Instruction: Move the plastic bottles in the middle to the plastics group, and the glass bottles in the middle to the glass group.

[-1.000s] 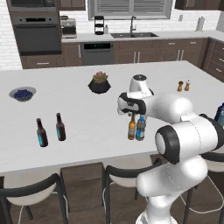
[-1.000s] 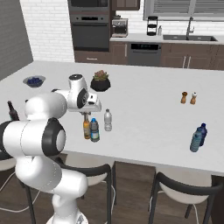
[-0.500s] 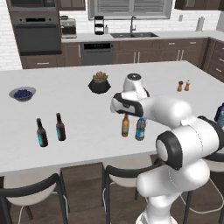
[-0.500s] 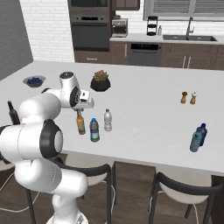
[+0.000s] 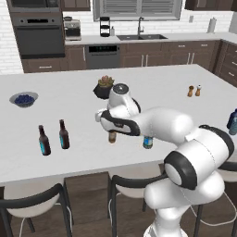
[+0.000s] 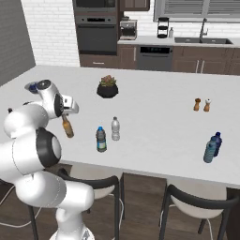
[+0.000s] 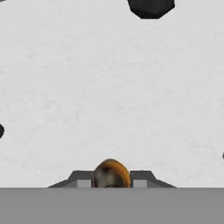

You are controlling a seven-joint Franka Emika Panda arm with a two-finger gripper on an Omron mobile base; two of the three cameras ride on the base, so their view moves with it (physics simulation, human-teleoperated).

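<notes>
My gripper [image 5: 111,131] is shut on the neck of the amber glass bottle [image 5: 112,137], which hangs slightly tilted just above the white counter [image 5: 74,109]. From the right base the gripper [image 6: 65,118] holds that bottle [image 6: 68,127] left of the blue-labelled plastic bottle [image 6: 101,139] and the pale plastic bottle [image 6: 115,129]. The bottle's top [image 7: 111,173] sits between my fingertips [image 7: 81,180]. The glass group, two dark brown bottles [image 5: 44,140] [image 5: 64,134], stands to the left. The plastics group [image 6: 212,147] of blue bottles stands far right. The blue-labelled bottle [image 5: 147,141] peeks from under my forearm.
A dark potted plant [image 5: 105,87] stands behind the held bottle. A bowl of blue berries [image 5: 23,99] lies at the far left. Salt and pepper shakers [image 5: 194,90] stand at the right rear. Dark stools [image 5: 32,203] line the counter's near edge.
The arm has swung left across the counter with the amber bottle, away from the two plastic bottles and toward the dark brown pair. The plastic bottles have stayed put.
</notes>
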